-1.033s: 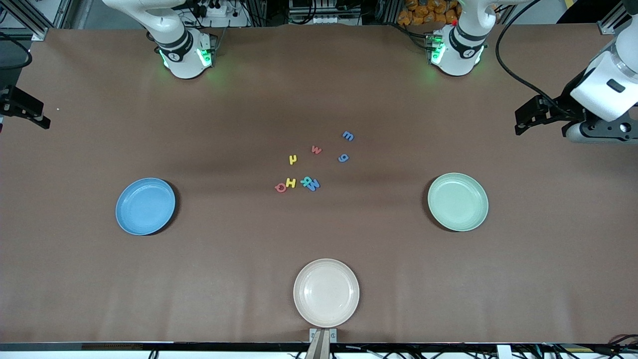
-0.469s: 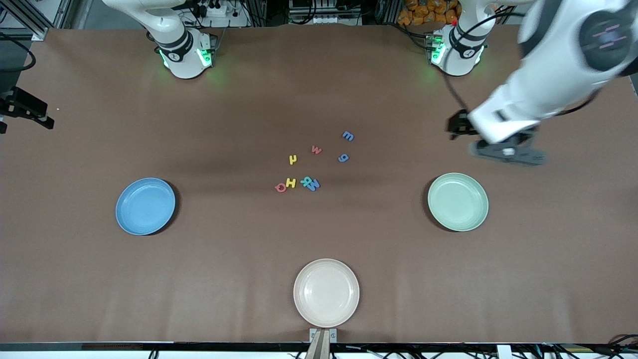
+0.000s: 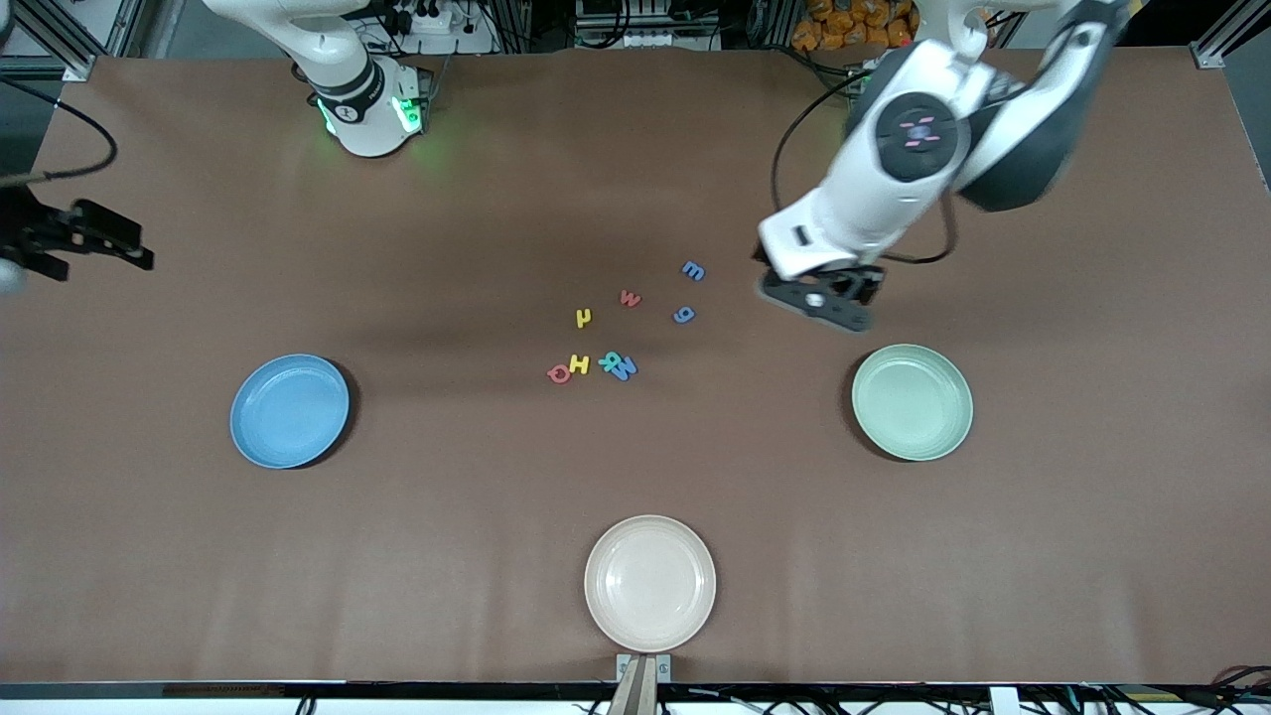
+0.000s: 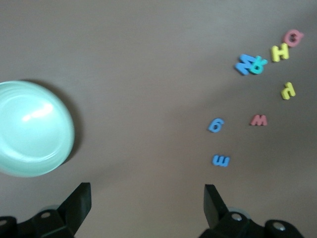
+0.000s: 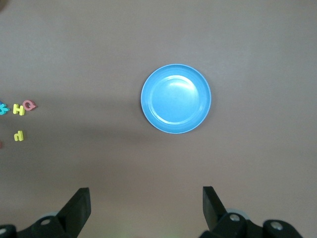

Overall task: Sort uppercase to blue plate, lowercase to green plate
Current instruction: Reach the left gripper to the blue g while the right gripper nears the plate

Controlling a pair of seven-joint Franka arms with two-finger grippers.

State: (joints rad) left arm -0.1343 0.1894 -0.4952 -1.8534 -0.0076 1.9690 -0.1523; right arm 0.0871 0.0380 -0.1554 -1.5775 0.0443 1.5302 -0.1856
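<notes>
The uppercase letters lie bunched mid-table: red Q (image 3: 559,373), yellow H (image 3: 580,364), a teal letter (image 3: 609,360) and a blue one (image 3: 624,368). The lowercase ones are farther from the front camera: yellow n (image 3: 584,318), red w (image 3: 631,298), blue g (image 3: 683,315), blue m (image 3: 694,270). The blue plate (image 3: 290,410) and green plate (image 3: 912,401) hold nothing. My left gripper (image 3: 822,301) hangs open between the blue m (image 4: 221,160) and the green plate (image 4: 32,129). My right gripper (image 3: 119,250) is open above the table's end, with the blue plate (image 5: 176,98) in its wrist view.
A beige plate (image 3: 649,582) sits by the table edge nearest the front camera. Both arm bases (image 3: 367,104) stand along the table's farthest edge. A black cable (image 3: 794,139) trails from the left arm.
My left arm has swung in from its end of the table toward the letters. The right gripper has shifted slightly inward. Letters and plates have not moved.
</notes>
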